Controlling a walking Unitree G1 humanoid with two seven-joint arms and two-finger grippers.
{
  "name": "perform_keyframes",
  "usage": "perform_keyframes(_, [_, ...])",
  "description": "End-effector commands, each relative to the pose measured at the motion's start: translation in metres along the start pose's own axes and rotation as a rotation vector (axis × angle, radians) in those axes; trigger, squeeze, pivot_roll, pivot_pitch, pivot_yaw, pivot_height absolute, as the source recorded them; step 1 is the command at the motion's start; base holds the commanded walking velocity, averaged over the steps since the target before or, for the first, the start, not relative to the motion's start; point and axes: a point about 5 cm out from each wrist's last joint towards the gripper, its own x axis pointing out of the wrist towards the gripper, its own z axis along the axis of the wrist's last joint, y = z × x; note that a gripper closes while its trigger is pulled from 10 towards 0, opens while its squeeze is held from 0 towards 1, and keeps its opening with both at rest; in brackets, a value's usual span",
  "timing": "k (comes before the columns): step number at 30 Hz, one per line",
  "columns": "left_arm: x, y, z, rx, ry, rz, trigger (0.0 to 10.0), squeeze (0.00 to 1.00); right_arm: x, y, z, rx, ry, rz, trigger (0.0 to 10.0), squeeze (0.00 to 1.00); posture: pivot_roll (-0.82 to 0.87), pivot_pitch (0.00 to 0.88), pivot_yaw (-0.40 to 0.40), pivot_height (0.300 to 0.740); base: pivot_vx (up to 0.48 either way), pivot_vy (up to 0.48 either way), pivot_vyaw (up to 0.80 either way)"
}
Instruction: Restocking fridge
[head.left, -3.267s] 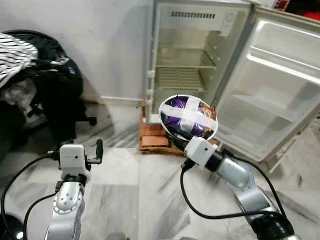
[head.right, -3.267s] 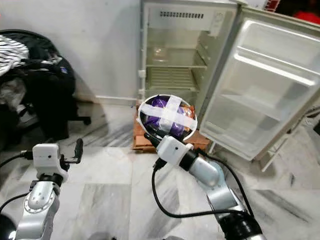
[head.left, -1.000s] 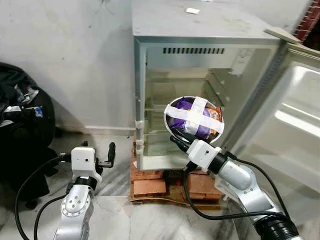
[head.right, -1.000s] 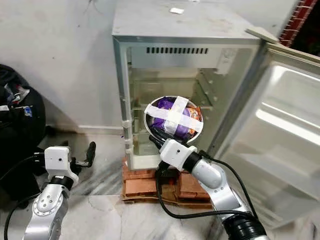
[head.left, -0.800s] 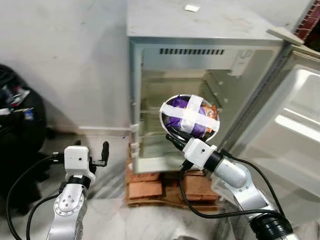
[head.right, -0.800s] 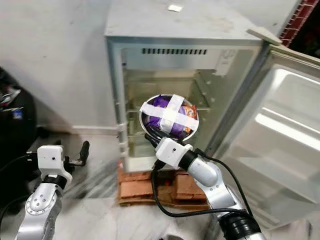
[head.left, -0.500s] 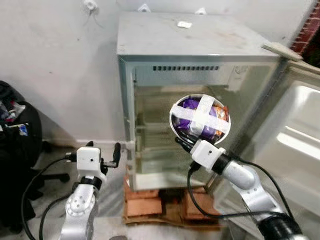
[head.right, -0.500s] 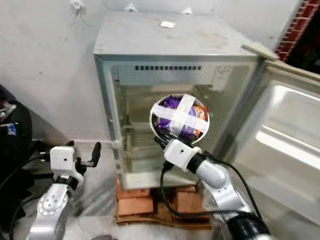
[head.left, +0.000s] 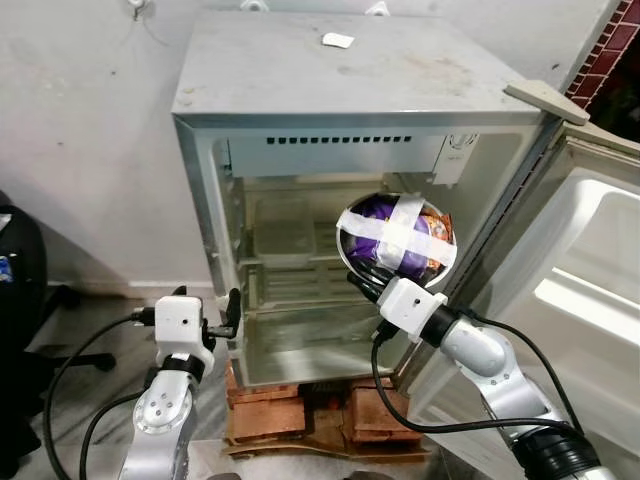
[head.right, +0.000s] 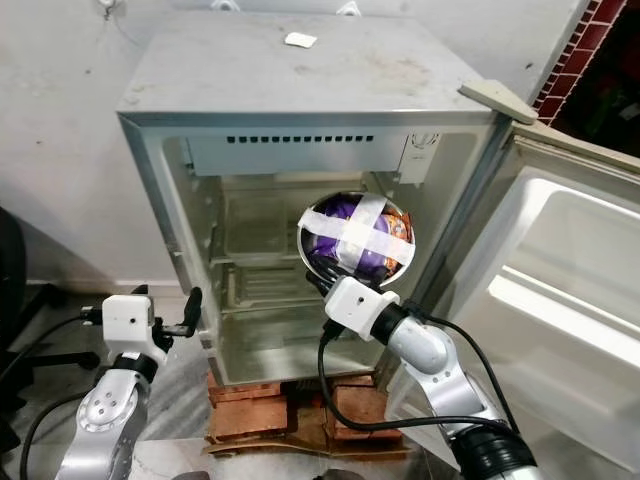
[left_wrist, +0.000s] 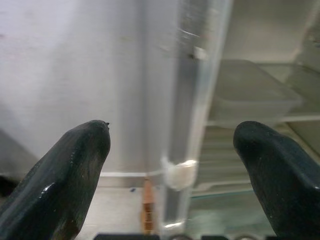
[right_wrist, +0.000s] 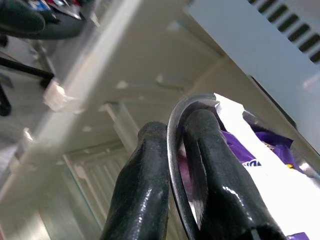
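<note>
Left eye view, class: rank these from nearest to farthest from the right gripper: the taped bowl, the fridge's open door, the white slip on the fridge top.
1. The taped bowl, clamped by its rim in the right gripper, before the open fridge.
2. The fridge's open door, swung out on the robot's right.
3. The white slip, far back on the fridge top.

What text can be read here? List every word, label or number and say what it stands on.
No text can be read for certain.
Purple packets inside the taped bowl: printing present, too small and blurred to read.
Small white slip on top of the fridge: too small to tell whether it bears any writing.
Right wrist view, purple packet: a bit of white print shows, blurred past reading.
</note>
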Motion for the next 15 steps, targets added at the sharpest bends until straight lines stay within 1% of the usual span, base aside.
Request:
perform_keyframes(1, [0.0,0.0,0.004,-0.004,-0.013,0.005,10.0,0.0,0.002,-0.009,0.003,-0.027,-0.013,-0.017,10.0,0.0,0.05,0.0,-0.068,0.74,0.0,-0.24,0.0])
perform_keyframes(5, [-0.002,0.001,0.003,0.008,-0.002,0.013,10.0,0.0,0.005,-0.013,-0.001,-0.027,-0.003,-0.017,10.0,0.0,0.06,0.0,-0.073,0.74,0.0,0.0,0.0])
perform_keyframes(9, [-0.007,0.003,0.001,0.015,0.016,0.028,10.0,0.0,0.009,-0.015,-0.006,-0.01,0.017,-0.02,10.0,0.0,0.07,0.007,-0.082,0.74,0.0,0.0,0.0])
perform_keyframes(10, [-0.012,0.002,0.001,0.025,0.022,0.021,10.0,0.0,0.011,-0.014,-0.01,0.002,0.029,-0.016,10.0,0.0,0.08,0.021,-0.087,0.74,0.0,0.0,0.0])
perform_keyframes(12, [-0.017,0.002,0.001,0.041,0.026,0.011,10.0,0.0,0.014,-0.014,-0.011,0.002,0.03,-0.006,10.0,0.0,0.1,0.037,-0.091,0.74,0.0,0.0,0.0])
perform_keyframes(13, [-0.017,0.002,0.001,0.041,0.026,0.011,10.0,0.0,0.014,-0.014,-0.011,0.002,0.03,-0.006,10.0,0.0,0.1,0.037,-0.091,0.74,0.0,0.0,0.0])
perform_keyframes(14, [-0.023,0.002,0.0,0.055,0.034,0.006,10.0,0.0,0.017,-0.014,-0.012,0.003,0.029,0.006,10.0,0.0,0.1,0.044,-0.092,0.74,0.0,0.0,0.0])
perform_keyframes(15, [-0.026,0.004,0.0,0.057,0.039,0.01,10.0,0.0,0.02,-0.015,-0.013,-0.001,0.031,0.013,10.0,0.0,0.12,0.051,-0.092,0.74,0.0,0.0,0.0])
